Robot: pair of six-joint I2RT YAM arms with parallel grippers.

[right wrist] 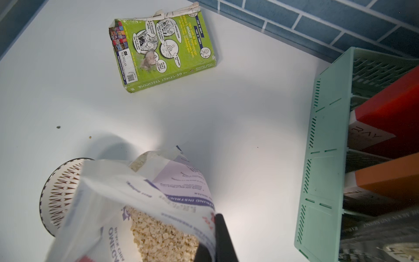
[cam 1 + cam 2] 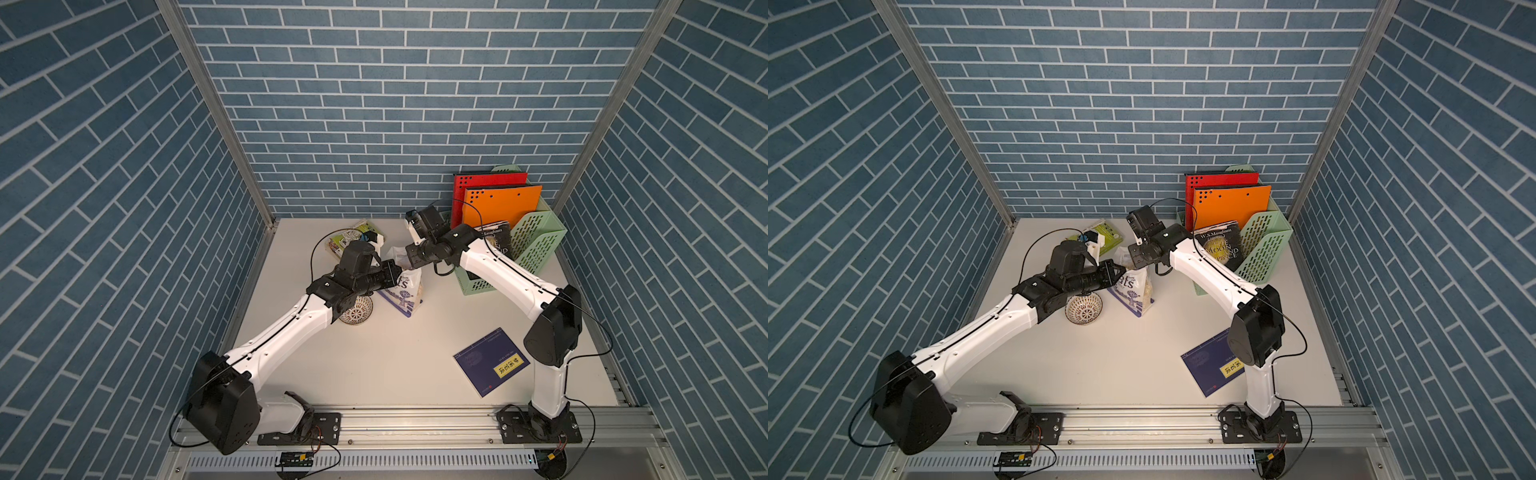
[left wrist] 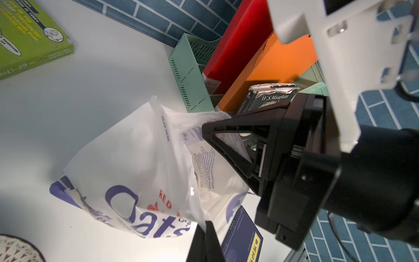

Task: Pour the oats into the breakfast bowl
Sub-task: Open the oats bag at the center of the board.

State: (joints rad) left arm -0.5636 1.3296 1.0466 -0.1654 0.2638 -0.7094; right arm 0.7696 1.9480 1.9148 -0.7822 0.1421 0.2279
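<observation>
Low right lies a blue booklet (image 2: 490, 361) on the counter (image 2: 374, 365). Mid-frame, the breakfast bowl (image 2: 1084, 309) shows its patterned inside; just right, the oats (image 1: 163, 236) sit in a white pouch (image 2: 1133, 286), its top pinched by left end effector (image 2: 1121, 269) and right end effector (image 2: 1134, 259). Beyond, a green rack (image 2: 1264, 249) holds folders (image 2: 1233, 203).

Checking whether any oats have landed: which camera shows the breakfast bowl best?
A top view: the breakfast bowl shows nearly whole, its patterned inside looking bare. In both top views the left arm covers its far edge. The right wrist view has the pouch hiding half; the left wrist view catches only a rim sliver.
</observation>
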